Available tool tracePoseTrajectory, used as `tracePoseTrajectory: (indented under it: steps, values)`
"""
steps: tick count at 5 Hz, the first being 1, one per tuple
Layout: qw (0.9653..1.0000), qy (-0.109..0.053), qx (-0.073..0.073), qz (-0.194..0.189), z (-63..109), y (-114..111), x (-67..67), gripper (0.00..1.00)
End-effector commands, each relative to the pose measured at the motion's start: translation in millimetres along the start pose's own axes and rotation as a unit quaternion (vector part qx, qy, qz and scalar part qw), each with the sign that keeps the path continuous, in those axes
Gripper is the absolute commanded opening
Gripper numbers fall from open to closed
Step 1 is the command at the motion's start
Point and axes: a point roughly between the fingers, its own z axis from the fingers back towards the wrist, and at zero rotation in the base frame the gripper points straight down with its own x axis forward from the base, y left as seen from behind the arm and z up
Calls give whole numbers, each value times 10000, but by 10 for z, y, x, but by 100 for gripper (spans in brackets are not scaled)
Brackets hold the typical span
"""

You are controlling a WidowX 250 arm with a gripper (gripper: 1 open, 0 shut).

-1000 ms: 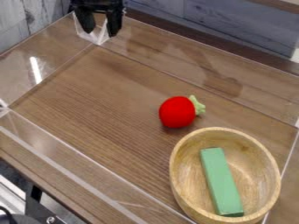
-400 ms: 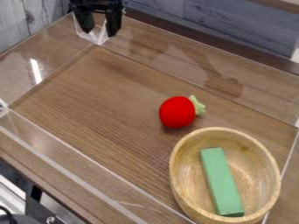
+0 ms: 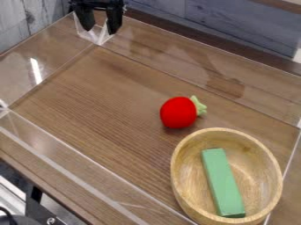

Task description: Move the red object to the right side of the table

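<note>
The toy tomato point(image 3: 179, 112), bright red with a pale green stub pointing up and to the right, sits on the wood-grain tabletop point(image 3: 100, 107), just beyond the light wooden bowl point(image 3: 181, 189) and apart from its rim. That bowl fills the near right corner and holds a long green block point(image 3: 223, 183). The claw point(image 3: 99, 21) is up at the far left corner, well apart from the tomato; dark and small against the pale patch there, it shows its fingers spread. Reaching the tomato looks like the step in hand, with the move itself not begun. The likeliest trouble is the round skin: an off-centre grip could squeeze it out and send it rolling towards the bowl. Coming down on the bowl side risks knocking the rim, and a low carry towards the near right corner could strike it. Bare wood lies open between claw and tomato, and more runs beyond the bowl towards the right edge, the safer place to set it down, short of the low clear wall point(image 3: 223, 42) along the far edge.
</note>
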Motion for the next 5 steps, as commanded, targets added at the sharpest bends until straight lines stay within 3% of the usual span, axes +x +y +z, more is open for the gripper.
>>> tracePoseTrajectory:
  steps: [1,2,3,5]
  values:
    - [9987,-476,184,-19,295,35,207,0]
    - [9992,-363,172,20,222,51,205,100]
    - [9995,-271,163,43,182,47,186,100]
    - [9995,-239,179,85,136,74,226,100]
